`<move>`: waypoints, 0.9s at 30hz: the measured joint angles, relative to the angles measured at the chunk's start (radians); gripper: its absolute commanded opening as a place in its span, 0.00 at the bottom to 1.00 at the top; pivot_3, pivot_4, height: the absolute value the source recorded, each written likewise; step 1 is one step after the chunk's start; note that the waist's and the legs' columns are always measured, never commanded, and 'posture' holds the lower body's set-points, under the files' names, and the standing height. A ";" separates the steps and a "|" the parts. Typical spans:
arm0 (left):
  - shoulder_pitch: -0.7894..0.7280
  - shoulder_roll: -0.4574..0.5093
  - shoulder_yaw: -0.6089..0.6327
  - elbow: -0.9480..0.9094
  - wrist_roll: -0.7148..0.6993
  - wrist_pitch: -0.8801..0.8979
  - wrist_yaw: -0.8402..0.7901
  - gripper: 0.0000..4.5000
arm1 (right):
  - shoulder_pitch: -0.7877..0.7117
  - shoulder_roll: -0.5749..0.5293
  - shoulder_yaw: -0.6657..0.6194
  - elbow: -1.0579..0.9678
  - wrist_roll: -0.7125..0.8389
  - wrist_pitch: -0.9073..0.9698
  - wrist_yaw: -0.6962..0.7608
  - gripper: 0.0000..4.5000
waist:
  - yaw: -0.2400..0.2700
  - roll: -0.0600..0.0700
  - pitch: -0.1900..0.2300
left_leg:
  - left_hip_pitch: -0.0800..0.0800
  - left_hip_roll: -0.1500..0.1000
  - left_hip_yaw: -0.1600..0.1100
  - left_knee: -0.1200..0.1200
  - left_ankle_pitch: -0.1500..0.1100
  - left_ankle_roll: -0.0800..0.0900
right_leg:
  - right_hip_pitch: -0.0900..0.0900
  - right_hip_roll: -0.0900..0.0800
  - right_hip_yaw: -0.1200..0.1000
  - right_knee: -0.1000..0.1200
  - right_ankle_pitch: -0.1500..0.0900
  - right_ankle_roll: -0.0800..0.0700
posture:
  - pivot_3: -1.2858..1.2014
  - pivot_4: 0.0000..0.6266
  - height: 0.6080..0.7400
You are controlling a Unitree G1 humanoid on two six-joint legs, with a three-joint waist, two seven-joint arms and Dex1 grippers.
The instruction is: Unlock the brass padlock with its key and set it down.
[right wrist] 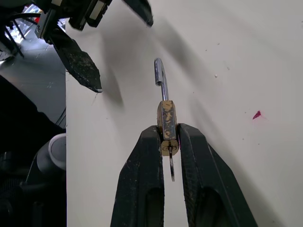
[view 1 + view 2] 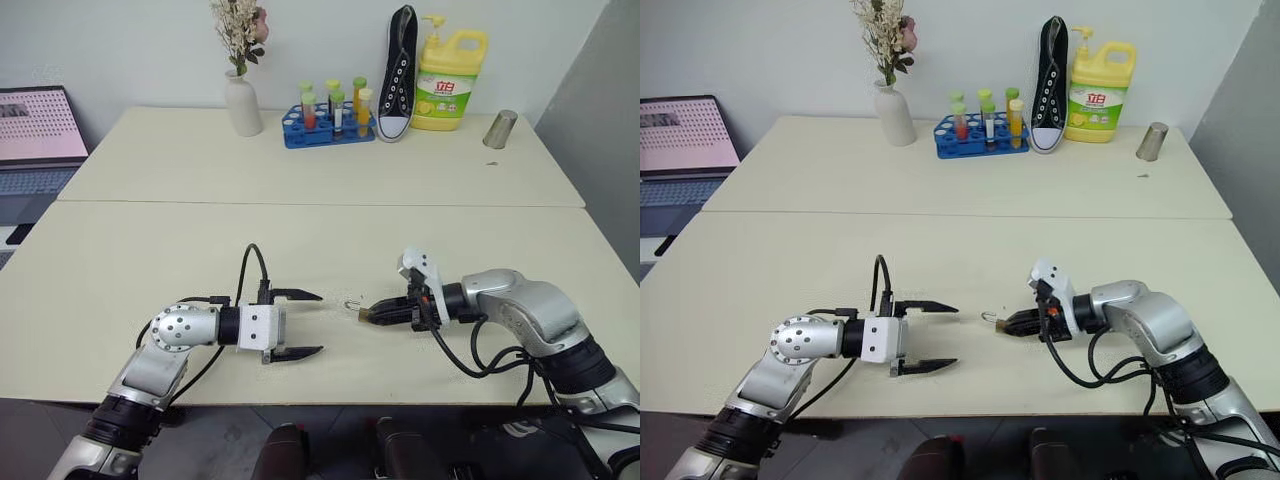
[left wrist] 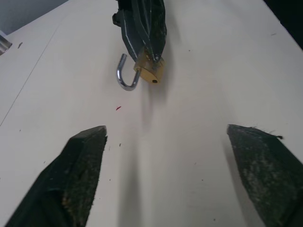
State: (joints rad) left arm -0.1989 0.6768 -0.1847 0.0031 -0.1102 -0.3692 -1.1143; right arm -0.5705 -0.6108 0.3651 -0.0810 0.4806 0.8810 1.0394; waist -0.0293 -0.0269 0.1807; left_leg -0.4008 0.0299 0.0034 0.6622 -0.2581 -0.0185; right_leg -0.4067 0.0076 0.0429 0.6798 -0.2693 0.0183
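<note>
My right gripper [image 2: 372, 314] is shut on the brass padlock [image 1: 166, 123] and holds it just above the front table, right of centre. The padlock's silver shackle [image 3: 124, 75] hangs swung out, one end free, pointing toward my left gripper. A thin silvery key [image 1: 171, 168] sticks out of the padlock's bottom, between the right fingers [image 1: 142, 179]. My left gripper [image 2: 320, 323] stands open and empty a short way to the left of the padlock, apart from it, its tips aimed at it.
At the back of the far table stand a white vase with flowers [image 2: 242, 100], a blue rack of tubes [image 2: 328, 125], a black shoe [image 2: 398, 75], a yellow detergent bottle [image 2: 450, 85] and a metal cup [image 2: 500, 129]. A laptop [image 2: 35, 130] sits at the far left.
</note>
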 measured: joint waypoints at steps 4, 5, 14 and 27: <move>0.019 0.002 0.002 0.000 0.010 -0.013 0.023 1.00 | -0.041 0.021 0.057 0.083 -0.060 -0.031 0.028 0.11 | -0.001 0.000 0.000 | 0.000 0.000 -0.001 0.000 0.000 0.000 | 0.000 0.000 0.000 0.000 0.001 -0.002 | 0.52 0.24 1.00; 0.027 0.003 0.003 -0.001 0.010 -0.010 0.023 1.00 | -0.045 0.022 0.063 0.096 -0.076 -0.048 0.033 0.19 | -0.001 0.000 0.000 | 0.000 0.000 0.000 0.000 0.000 0.000 | 0.000 0.000 0.000 0.000 0.001 -0.002 | 0.52 0.24 1.00; 0.031 -0.006 0.000 -0.019 -0.025 0.085 0.031 1.00 | 0.014 -0.032 -0.001 0.061 -0.173 -0.201 0.010 0.92 | 0.006 0.000 0.000 | -0.001 -0.001 -0.001 0.000 0.000 0.000 | 0.000 -0.001 -0.002 0.000 0.001 -0.002 | 0.52 0.24 1.00; -0.045 0.030 0.003 -0.156 -0.086 0.449 0.037 1.00 | 0.431 -0.174 -0.336 -0.387 -0.096 -0.260 -0.054 0.99 | -0.004 0.000 0.000 | 0.001 0.000 0.001 0.000 0.000 0.000 | 0.001 0.001 -0.001 0.000 0.000 0.001 | 0.52 0.24 1.00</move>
State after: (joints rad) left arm -0.2440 0.7064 -0.1816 -0.1528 -0.1964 0.0794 -1.0778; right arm -0.1394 -0.7846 0.0289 -0.4681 0.3846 0.6213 0.9852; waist -0.0333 -0.0268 0.1808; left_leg -0.3994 0.0298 0.0043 0.6621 -0.2581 -0.0186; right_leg -0.4061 0.0087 0.0417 0.6803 -0.2697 0.0191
